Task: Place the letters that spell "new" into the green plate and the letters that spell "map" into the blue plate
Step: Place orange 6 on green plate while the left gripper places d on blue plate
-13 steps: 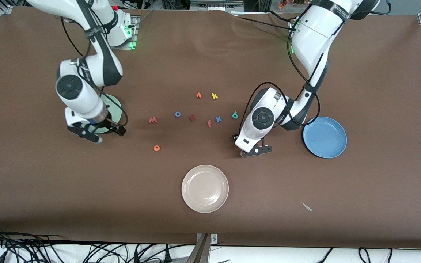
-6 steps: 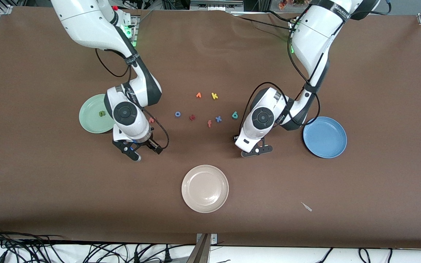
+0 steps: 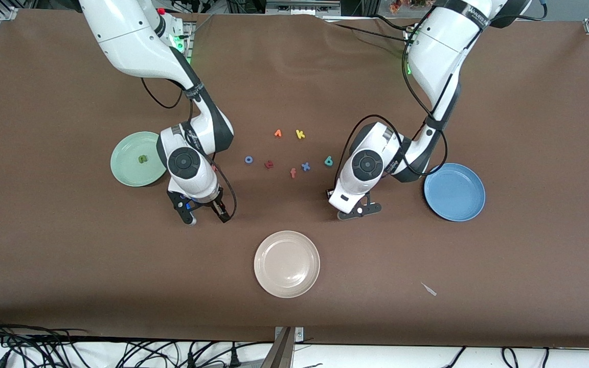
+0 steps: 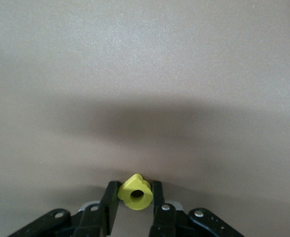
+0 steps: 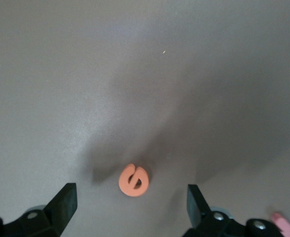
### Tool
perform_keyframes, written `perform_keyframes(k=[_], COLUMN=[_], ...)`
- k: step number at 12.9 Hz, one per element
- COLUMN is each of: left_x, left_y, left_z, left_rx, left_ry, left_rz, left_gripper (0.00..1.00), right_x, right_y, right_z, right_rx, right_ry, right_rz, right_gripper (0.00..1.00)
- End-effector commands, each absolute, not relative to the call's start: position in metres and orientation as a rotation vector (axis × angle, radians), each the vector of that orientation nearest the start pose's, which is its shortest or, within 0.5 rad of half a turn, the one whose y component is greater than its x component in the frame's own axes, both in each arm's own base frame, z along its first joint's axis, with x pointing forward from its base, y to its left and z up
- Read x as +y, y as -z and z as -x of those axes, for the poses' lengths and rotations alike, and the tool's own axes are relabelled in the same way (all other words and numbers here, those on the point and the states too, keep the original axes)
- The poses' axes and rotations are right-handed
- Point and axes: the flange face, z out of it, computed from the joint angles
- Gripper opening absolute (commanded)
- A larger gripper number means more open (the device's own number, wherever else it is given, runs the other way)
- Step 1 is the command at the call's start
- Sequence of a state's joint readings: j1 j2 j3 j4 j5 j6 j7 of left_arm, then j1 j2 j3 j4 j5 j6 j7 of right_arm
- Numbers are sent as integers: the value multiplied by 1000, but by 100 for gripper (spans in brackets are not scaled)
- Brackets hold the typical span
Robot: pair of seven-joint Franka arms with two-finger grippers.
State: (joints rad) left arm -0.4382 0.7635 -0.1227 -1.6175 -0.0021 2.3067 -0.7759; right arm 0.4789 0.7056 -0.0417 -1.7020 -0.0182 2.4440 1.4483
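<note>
The left pincer [image 4: 135, 200] is closed on the yellow a [image 4: 135, 192], low over the brown counter [image 3: 529, 102] near the blue plate [image 3: 454, 192]. The right pincer [image 5: 130, 202] is spread wide over the orange e [image 5: 133, 180], which lies flat on the counter. A green n [image 3: 142, 159] is seen in the green plate [image 3: 123, 171]. The teal p [image 3: 328, 161] is left on the counter among loose letters, beside a blue x [image 3: 305, 166]. A cream plate [image 3: 287, 263] is placed nearer the front camera.

Left claw [image 4: 135, 197] pinched shut low, right claw [image 5: 130, 202] spread wide, low
</note>
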Motion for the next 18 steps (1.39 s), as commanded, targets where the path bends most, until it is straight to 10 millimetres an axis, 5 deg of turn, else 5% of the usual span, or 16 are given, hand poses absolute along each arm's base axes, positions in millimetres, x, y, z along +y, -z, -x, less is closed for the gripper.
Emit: perform_keyframes(k=[1,2,6,11,15,18], left_x=[-358,-358,-354,-295,-219,-146], left_y=[-168,-168,-178,-221,-241,-261], left_z=[-581,-582,-589,-614,-627,-637], left_rx=[-383,-385,-393,-262,35,197], left_ry=[-156,-154,-140,-272,-426,-491], left_rz=[3113,3114,3122,3088,3068,3085], left_gripper=[29,28,16,13,12,12], right_x=[301,302,301,294,292,263], right_y=[-171,-170,-172,-174,-180,-219], right_z=[-616,-616,-618,-621,-623,-629], right_rx=[1538,1535,1525,1503,1464,1325], right_ry=[107,113,121,157,181,164], right_rz=[2690,2690,2693,2727,2751,2929], right_gripper=[95,88,29,29,20,20])
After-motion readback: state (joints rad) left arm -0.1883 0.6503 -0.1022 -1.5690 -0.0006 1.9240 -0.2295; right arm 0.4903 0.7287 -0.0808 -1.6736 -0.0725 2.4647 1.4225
